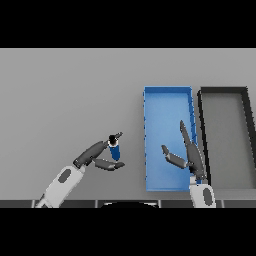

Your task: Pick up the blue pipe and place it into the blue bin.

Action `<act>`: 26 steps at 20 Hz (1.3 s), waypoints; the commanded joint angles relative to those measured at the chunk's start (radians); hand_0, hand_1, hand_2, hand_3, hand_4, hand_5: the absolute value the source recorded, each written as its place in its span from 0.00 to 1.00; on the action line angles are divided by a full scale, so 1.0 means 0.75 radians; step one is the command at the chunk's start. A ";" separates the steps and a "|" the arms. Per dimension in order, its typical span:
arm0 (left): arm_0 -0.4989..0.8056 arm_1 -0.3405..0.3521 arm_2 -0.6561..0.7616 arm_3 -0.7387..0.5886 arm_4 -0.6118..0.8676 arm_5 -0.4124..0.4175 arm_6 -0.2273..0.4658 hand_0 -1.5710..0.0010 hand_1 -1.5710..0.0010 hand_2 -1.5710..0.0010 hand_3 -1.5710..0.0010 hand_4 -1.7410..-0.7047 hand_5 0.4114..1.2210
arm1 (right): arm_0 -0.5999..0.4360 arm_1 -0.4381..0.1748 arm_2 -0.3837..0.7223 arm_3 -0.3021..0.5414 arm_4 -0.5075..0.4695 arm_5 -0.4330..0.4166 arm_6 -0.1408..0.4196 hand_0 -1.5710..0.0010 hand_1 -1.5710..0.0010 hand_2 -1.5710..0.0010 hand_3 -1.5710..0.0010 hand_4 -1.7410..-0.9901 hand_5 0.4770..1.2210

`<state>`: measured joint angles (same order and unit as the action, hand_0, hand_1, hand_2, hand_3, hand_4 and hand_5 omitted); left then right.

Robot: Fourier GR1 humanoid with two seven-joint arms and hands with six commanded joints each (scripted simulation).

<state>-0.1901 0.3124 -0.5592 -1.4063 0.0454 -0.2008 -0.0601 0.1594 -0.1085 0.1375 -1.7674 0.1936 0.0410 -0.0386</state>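
Left of the bin [167,100], the left hand [100,156] is open round the pipe [114,149] and must grip it and carry it toward 3 o'clock, toward the open right hand [186,152].

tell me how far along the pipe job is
Done: the left hand has reached the blue pipe and its fingers and thumb are spread on either side of it, still open. In hand: the pipe leans between the open fingers and thumb, left of the blue bin; whether it is off the table cannot be told. Left: gripping it, carrying it over and releasing it in the bin, which holds nothing. The right hand hangs open over the bin.
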 commanded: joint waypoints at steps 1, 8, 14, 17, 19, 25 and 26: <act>-0.012 -0.031 0.004 0.023 0.022 -0.013 -0.029 1.00 1.00 1.00 1.00 0.57 0.08 | -0.006 -0.006 -0.008 0.006 -0.006 0.003 0.009 1.00 1.00 1.00 1.00 0.72 0.17; -0.034 -0.129 0.029 0.071 0.079 0.003 -0.077 0.94 0.83 0.77 0.86 0.41 0.30 | -0.014 0.004 -0.018 0.022 -0.027 0.005 0.014 1.00 1.00 1.00 1.00 0.72 0.17; -0.012 -0.167 -0.016 0.084 0.075 0.009 -0.101 0.28 0.23 0.22 0.25 0.14 0.82 | -0.028 0.003 -0.016 0.020 -0.033 0.012 0.015 1.00 1.00 1.00 1.00 0.72 0.17; -0.005 -0.169 -0.036 0.066 0.053 0.061 -0.145 0.14 0.12 0.11 0.16 0.07 0.91 | -0.026 -0.011 -0.029 0.015 -0.045 0.017 0.008 1.00 1.00 1.00 1.00 0.73 0.17; -0.008 -0.184 -0.034 0.026 0.046 0.086 -0.165 0.09 0.08 0.07 0.12 0.05 0.94 | -0.037 0.002 -0.021 0.025 -0.031 0.006 0.018 1.00 1.00 1.00 1.00 0.74 0.17; -0.030 -0.215 -0.028 -0.142 0.072 0.099 -0.162 0.02 0.02 0.02 0.07 0.01 0.98 | -0.017 -0.020 -0.032 0.021 -0.022 0.005 -0.007 1.00 1.00 1.00 1.00 0.76 0.17; -0.044 -0.231 -0.040 -0.163 0.066 0.106 -0.120 0.02 0.02 0.02 0.07 0.01 0.99 | -0.024 -0.020 -0.032 0.030 -0.020 0.006 -0.009 1.00 1.00 1.00 1.00 0.77 0.17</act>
<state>-0.2234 0.1379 -0.5896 -1.5286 0.0944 -0.1227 -0.1507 0.1415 -0.1234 0.1138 -1.7453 0.1787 0.0454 -0.0441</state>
